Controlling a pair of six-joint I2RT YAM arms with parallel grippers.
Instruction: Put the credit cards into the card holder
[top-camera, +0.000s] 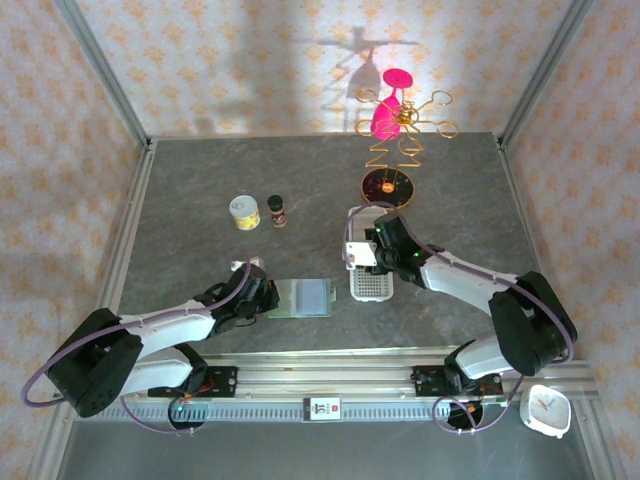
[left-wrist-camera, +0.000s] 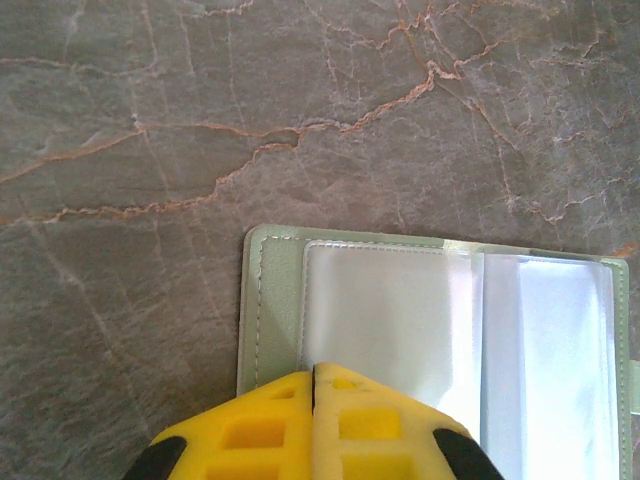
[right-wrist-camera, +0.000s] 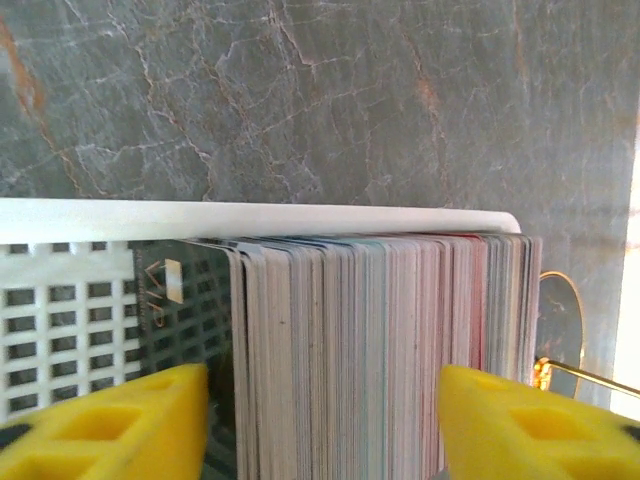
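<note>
**Top view.** No writing readable at this range. Card holder (top-camera: 300, 297) opened flat near the front middle of a grey, stone-veined surface (top-camera: 200, 180). Sage green, with a pale sheen inside. Left jaws at its left edge. Just to its right, a long white perforated tray (top-camera: 372, 287), with the right jaws over its middle. Further back: a small round tin (top-camera: 244, 212) with a yellow label, a small dark jar (top-camera: 277, 210) and a gold wire stand (top-camera: 400, 130) carrying pink pieces. White clock (top-camera: 545, 411) at the front right corner.

**Left wrist view.** Blocky yellow left jaws pressed together, tip over the near edge of the card holder (left-wrist-camera: 256, 300). Stitched green border, glossy clear plastic sleeves inside. Contact with the holder: cannot tell.

**Right wrist view.** Read "VIP" in pale letters on a dark card (right-wrist-camera: 200, 320), beside a small gold chip. Credit cards (right-wrist-camera: 360, 340) packed tightly on edge in the tray (right-wrist-camera: 250, 218), their edges white, pink, grey and red. Smooth rim on the tray, square-hole grid. Right jaws spread, one either side of the stack. Touching the cards or not: cannot tell.
</note>
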